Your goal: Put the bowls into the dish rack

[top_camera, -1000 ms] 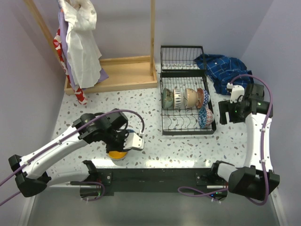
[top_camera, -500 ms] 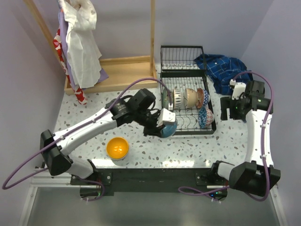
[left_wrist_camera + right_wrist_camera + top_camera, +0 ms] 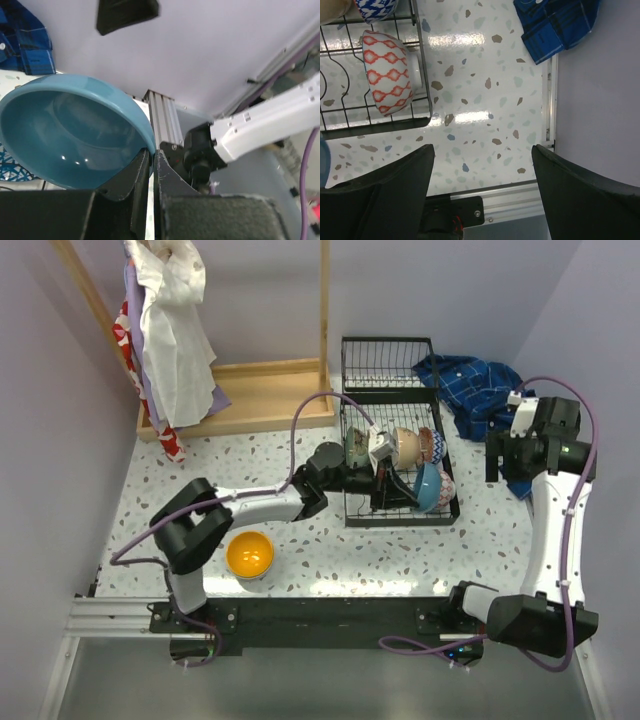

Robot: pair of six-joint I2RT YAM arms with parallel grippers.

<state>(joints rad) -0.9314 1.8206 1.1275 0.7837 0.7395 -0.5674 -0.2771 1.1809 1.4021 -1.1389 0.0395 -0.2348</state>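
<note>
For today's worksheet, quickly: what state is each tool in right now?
Left tool: closed on the rim of the teal bowl.
Right tool: open, holding nothing.

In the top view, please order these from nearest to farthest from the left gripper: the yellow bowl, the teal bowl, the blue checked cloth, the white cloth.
1. teal bowl, held in the left gripper itself.
2. blue checked cloth, back right.
3. yellow bowl, front left.
4. white cloth, hanging back left.
</note>
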